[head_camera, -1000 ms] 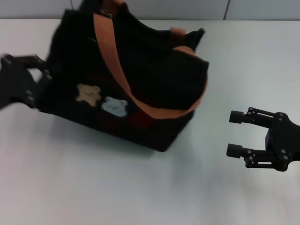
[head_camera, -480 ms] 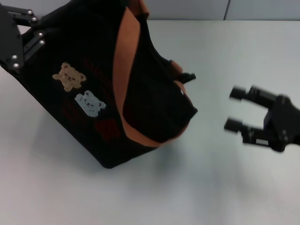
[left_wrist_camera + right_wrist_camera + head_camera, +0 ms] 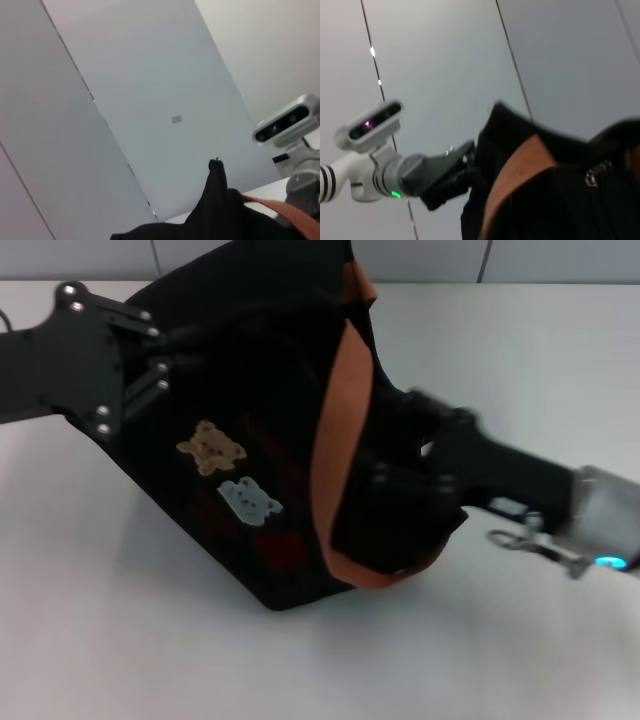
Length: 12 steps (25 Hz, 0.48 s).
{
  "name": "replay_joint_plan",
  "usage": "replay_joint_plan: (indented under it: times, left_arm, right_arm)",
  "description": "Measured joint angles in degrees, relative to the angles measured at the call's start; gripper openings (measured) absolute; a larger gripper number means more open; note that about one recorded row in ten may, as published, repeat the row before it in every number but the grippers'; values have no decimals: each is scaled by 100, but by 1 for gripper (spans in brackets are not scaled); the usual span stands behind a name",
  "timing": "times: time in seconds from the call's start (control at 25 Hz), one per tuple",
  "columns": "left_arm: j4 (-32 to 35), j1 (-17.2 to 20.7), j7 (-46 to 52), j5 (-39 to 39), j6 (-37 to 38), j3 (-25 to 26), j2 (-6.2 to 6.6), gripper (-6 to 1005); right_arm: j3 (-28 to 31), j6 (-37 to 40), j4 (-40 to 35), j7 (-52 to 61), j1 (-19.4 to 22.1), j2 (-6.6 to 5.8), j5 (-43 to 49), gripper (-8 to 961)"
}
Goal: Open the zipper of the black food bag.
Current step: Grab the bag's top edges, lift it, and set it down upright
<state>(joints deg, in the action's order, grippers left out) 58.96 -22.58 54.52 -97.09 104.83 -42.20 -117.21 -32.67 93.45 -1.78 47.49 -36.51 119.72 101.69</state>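
The black food bag point(image 3: 270, 470) stands tipped on the white table point(image 3: 120, 640) near its far edge, bear patches facing forward; the left claw point(image 3: 150, 370) grips the bag's upper left end. The right claw point(image 3: 400, 455) presses against the bag's right end by the rust-brown strap point(image 3: 335, 460), and it stands wide open. Only the right wrist view shows a small silver pull tab point(image 3: 592, 176) of the zipper point(image 3: 600, 200), beside the strap.

The bag point(image 3: 270, 440) is matt black cloth with rust-brown woven straps point(image 3: 335, 455) and stitched fabric patches point(image 3: 230, 475). It rests on a smooth white table point(image 3: 150, 640). The left gripper point(image 3: 150, 365) is matt black metal with shiny screws.
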Motion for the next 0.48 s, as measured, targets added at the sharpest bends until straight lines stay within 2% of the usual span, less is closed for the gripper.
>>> replay_joint_plan:
  times: [0.04,0.16,0.24,0.48]
  left_arm:
    - [0,6,-85,-17,8,-8,-59,79]
    - [-1,5,-134,-19,24,-28,-100,78]
    - [-41,12,-236,-12,46,-32,-115,78]
    - [-240,19,-485,24,72,-18,-125,78]
  right_arm:
    - [-35,-146,161,-16,-115,3,2,840]
    - [-124,-642,880,-294,-546,24,55,840]
    - [-96,-806,1103,-439,-690,26,66,840]
    - [-28,-863,1162,-496,-719,26,74,840]
